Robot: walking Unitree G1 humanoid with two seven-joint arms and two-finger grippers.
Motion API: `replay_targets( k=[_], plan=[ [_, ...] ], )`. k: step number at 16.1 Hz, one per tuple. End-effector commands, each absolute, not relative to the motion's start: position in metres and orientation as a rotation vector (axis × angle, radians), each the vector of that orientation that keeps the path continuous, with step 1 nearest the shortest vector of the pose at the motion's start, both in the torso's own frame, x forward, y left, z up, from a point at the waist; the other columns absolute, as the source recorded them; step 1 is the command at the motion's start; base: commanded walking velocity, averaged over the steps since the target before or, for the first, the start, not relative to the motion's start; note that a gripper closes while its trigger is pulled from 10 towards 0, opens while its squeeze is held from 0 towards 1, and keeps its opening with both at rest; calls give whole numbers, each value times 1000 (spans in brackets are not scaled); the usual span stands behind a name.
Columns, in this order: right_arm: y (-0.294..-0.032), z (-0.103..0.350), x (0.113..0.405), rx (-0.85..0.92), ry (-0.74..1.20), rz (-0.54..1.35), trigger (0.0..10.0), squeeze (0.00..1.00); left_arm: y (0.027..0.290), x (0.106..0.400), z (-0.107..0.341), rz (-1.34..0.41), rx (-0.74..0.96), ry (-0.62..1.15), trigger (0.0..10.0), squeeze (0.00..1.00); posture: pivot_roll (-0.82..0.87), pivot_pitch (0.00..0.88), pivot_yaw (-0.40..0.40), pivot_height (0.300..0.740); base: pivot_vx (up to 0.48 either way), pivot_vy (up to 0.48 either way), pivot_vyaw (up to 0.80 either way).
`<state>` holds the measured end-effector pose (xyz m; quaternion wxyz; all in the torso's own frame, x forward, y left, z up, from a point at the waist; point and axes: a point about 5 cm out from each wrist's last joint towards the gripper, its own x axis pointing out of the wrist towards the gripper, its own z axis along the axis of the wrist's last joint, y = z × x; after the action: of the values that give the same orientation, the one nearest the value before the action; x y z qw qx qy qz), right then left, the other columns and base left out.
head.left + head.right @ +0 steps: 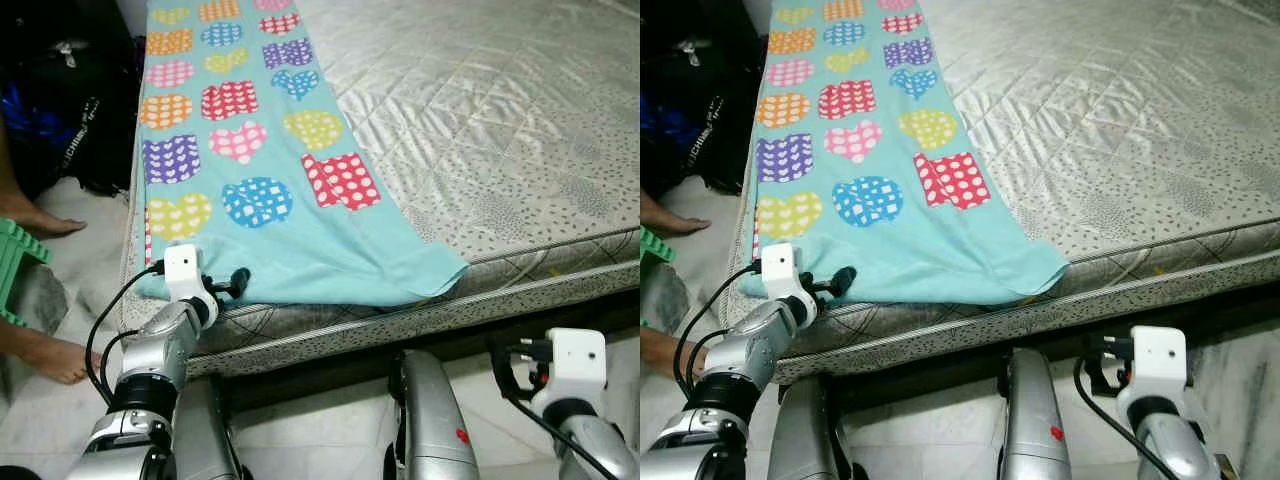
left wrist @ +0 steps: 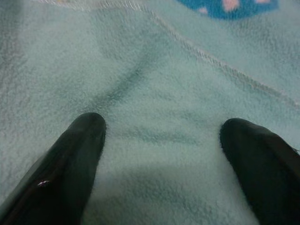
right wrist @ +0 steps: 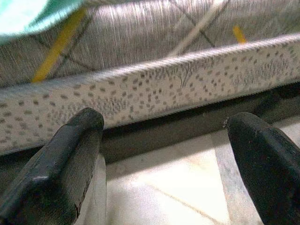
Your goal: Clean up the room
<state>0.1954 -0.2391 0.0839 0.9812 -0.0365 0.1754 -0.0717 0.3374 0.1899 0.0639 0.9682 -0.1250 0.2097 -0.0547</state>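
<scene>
Left eye view: the mattress [image 1: 500,130] carries a teal heart-print fleece blanket [image 1: 250,150] along its left side. The left gripper [image 2: 161,140] rests on the blanket's near corner, fingers spread wide, holding nothing. The right gripper [image 3: 164,154] hangs low, spread, empty. Recommended: close squarely on the hem before lifting.

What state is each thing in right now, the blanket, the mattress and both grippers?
Heart-print blanket: spread flat along the mattress, near edge slightly rumpled.
Mattress: bare, blanket covering its left strip.
Left gripper: open, fingers over the blanket's near corner.
Right gripper: open, empty, low beside the mattress edge.
</scene>
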Motion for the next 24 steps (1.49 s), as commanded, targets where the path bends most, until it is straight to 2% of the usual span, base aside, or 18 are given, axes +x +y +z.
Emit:
replay_targets(
  k=[1,4,11,15,24],
  plan=[
    [-239,86,190,-68,362,-146,10000,0,188,327,43,-140,-244,540,0,0,-239,213,51,501,0,0,0],
    [-239,88,190,-70,365,-148,10000,0,183,323,36,-173,-184,576,0,0,-241,214,53,501,0,0,0],
    [-243,87,198,-85,358,-161,10000,0,188,306,30,-106,-63,497,0,0,-220,203,53,501,0,0,0],
    [-242,86,201,-82,352,-164,10000,0,185,296,28,-115,-65,487,0,0,-211,197,59,501,0,0,0],
    [-242,86,201,-82,352,-164,10000,0,185,296,28,-115,-65,487,0,0,-211,197,59,501,0,0,0]
  ],
)
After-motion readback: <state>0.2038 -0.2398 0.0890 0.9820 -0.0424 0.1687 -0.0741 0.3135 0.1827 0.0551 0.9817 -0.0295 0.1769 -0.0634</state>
